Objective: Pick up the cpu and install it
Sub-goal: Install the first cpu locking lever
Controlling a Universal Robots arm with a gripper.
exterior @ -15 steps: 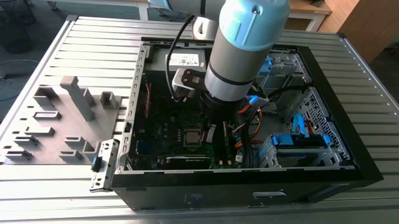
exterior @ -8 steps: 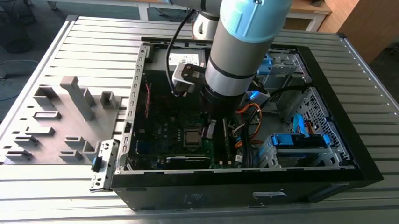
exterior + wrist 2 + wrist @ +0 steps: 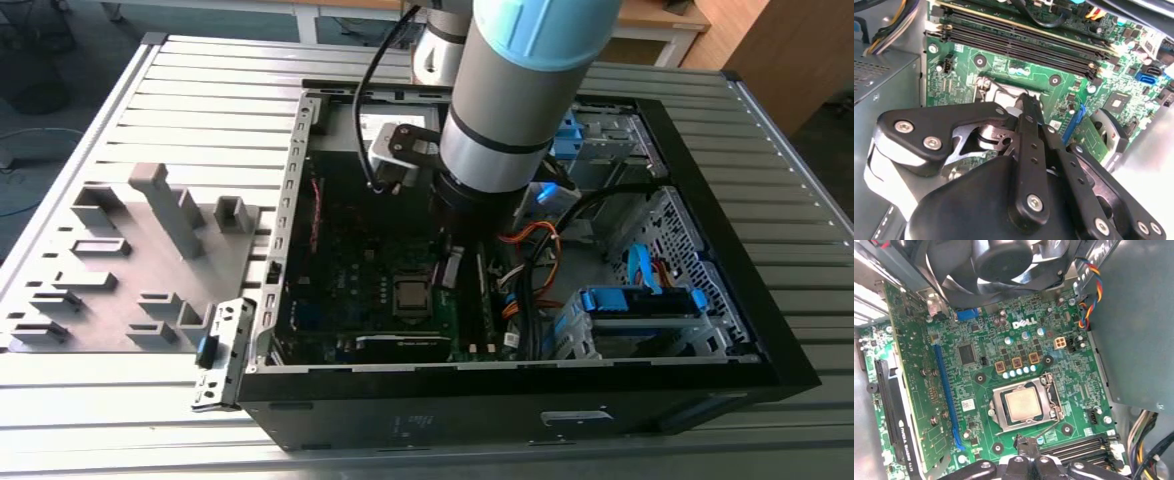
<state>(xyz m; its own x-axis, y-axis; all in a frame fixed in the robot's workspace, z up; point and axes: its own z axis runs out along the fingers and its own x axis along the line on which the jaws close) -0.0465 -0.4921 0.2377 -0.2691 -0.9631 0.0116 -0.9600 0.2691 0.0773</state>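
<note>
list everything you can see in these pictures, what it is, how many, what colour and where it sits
cpu: one, silver-grey, lying in the socket on the motherboard.
motherboard: one, green, on the floor of the computer case.
computer case: one, black, open, on the slatted table.
case fan: one, black, beside the motherboard in the first wrist view.
memory slots: a row, black, beyond the socket in the second wrist view.
fixture block: one, grey, on the table at the exterior view's left.
table: one, grey, slatted.
gripper: one, black, fingertips together just above the socket.

A robotics lab or workshop. An open computer case (image 3: pixel 534 400) lies on a slatted metal table (image 3: pixel 200 90) beside a grey fixture tray (image 3: pixel 120 270). Wooden desks (image 3: pixel 654 20) stand behind.
</note>
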